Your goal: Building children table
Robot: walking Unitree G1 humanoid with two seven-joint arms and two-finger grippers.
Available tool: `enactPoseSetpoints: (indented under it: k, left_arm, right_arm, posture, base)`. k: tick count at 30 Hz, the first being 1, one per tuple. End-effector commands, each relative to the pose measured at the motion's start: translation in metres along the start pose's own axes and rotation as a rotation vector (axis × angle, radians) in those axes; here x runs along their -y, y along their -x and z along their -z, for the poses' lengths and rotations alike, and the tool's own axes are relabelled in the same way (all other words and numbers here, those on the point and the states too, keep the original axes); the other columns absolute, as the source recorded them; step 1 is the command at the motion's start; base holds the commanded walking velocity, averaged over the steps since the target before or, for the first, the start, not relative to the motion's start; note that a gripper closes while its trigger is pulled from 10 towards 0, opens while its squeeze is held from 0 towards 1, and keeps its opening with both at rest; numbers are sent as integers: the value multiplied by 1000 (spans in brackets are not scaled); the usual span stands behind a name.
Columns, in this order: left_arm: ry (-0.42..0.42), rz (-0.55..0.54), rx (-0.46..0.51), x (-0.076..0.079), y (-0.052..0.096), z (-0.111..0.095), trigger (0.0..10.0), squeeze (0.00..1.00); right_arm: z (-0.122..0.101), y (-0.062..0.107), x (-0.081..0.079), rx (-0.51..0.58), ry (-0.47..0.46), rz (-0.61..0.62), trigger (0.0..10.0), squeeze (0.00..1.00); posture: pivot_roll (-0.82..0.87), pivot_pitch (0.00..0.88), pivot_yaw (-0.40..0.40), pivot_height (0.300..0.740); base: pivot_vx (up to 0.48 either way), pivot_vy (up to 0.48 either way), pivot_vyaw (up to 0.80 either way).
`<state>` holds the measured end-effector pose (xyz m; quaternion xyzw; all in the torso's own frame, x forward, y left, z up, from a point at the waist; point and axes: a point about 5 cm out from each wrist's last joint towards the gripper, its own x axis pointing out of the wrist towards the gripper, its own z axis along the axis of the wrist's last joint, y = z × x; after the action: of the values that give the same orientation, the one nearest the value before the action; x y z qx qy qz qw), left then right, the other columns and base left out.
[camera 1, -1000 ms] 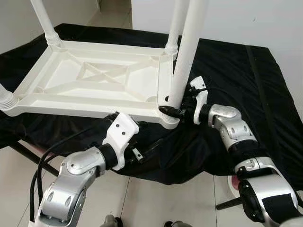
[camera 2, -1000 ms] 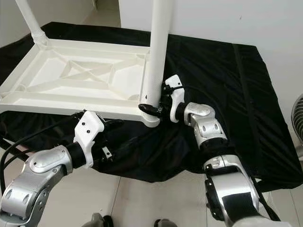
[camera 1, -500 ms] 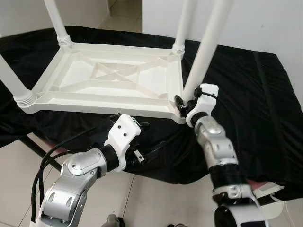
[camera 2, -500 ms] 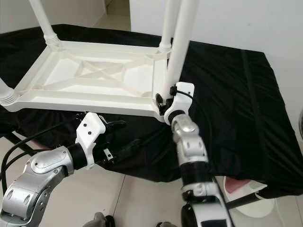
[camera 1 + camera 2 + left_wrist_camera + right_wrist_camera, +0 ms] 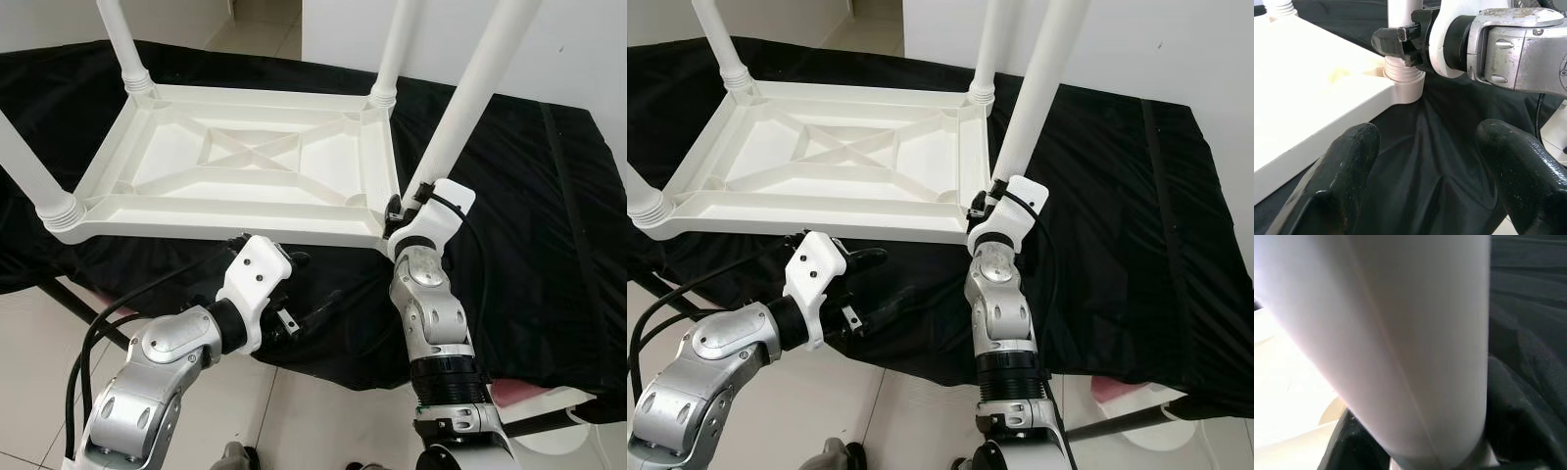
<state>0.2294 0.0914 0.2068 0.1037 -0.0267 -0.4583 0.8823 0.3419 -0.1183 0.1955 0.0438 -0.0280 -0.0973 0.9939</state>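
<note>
**A:** Where does the leg sit against your right tool?

**B:** The right tool (image 5: 400,211) is at centre right of the left eye frame, pressed to the base of the near-right leg (image 5: 468,98). The left wrist view shows its black fingers (image 5: 1400,39) closed around the leg just above the ribbed collar where it enters the corner socket (image 5: 1403,83). So your right arm has the leg; your left does not.

**A:** And the leg's axis?

**B:** It climbs from that socket toward the upper right of the frame, tilted, not parallel with the far leg (image 5: 400,44) behind it. I'd judge it not yet seated square, so your coming move turns on bringing that long axis upright over the socket while you twist or press.

**A:** The left tool?

**B:** The left tool (image 5: 294,294) hangs at lower centre, below the table's near edge, fingers (image 5: 1347,161) spread wide with nothing between them, over the black cloth (image 5: 549,196) that covers the worktop.

**A:** The table itself?

**B:** The white plastic table (image 5: 235,166) lies upside down across the upper middle of the frame, cross-braced underside showing, with legs standing up at its other three corners too.
</note>
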Motion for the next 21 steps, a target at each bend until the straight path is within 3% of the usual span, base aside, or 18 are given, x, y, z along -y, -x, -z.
enactPoseSetpoints:
  k: [1, 5, 6, 7, 8, 9, 11, 15, 18, 20, 21]
  left_arm:
    - [8, -76, -10, -2, 0, 2, 10000, 0]
    - [8, -77, -9, -2, 0, 2, 10000, 0]
    - [8, -77, -8, -3, 0, 2, 10000, 0]
    - [8, -77, -8, -3, 0, 2, 10000, 0]
    - [7, -79, -8, -3, 0, 1, 10000, 0]
    - [7, -79, -8, -3, 0, 1, 10000, 0]
    - [6, -79, -8, -3, 0, 1, 10000, 0]
    - [6, -79, -8, -3, 0, 1, 10000, 0]
    - [5, -83, -8, -4, 0, 1, 10000, 0]
    - [5, -83, -8, -4, 0, 1, 10000, 0]
    - [4, -85, -9, -4, 1, 1, 10000, 0]
  right_arm:
    - [23, 6, -7, -103, 8, -99, 10000, 1000]
    - [19, 7, -13, -76, 16, -177, 10000, 1000]
    - [14, 8, -20, -53, 3, -282, 10000, 0]
    - [14, 8, -20, -53, 3, -282, 10000, 0]
    - [3, 10, -27, 17, 70, -513, 10000, 0]
    - [3, 10, -27, 17, 70, -513, 10000, 0]
    - [-9, 4, -19, 71, 143, -634, 10000, 0]
    - [-16, -1, -12, 104, 195, -672, 10000, 0]
    - [-29, -16, 7, 112, 374, -862, 10000, 0]
    - [-29, -16, 7, 112, 374, -862, 10000, 0]
    - [-28, -20, 11, 85, 425, -911, 10000, 0]
  posture:
    - [-16, 184, 32, 740]
    - [-16, 184, 32, 740]
    - [-16, 184, 32, 740]
    - [-16, 184, 32, 740]
    - [-17, 189, 33, 740]
    - [-17, 189, 33, 740]
    - [-17, 190, 33, 740]
    - [-16, 191, 33, 740]
    - [-11, 192, 33, 740]
    - [-11, 192, 33, 740]
    - [-8, 192, 33, 740]
  base:
    - [0, 0, 0]
    - [0, 0, 0]
    - [0, 0, 0]
    - [0, 0, 0]
    - [0, 0, 0]
    - [0, 0, 0]
    - [0, 0, 0]
    - [0, 0, 0]
    - [0, 0, 0]
    - [0, 0, 0]
    - [0, 0, 0]
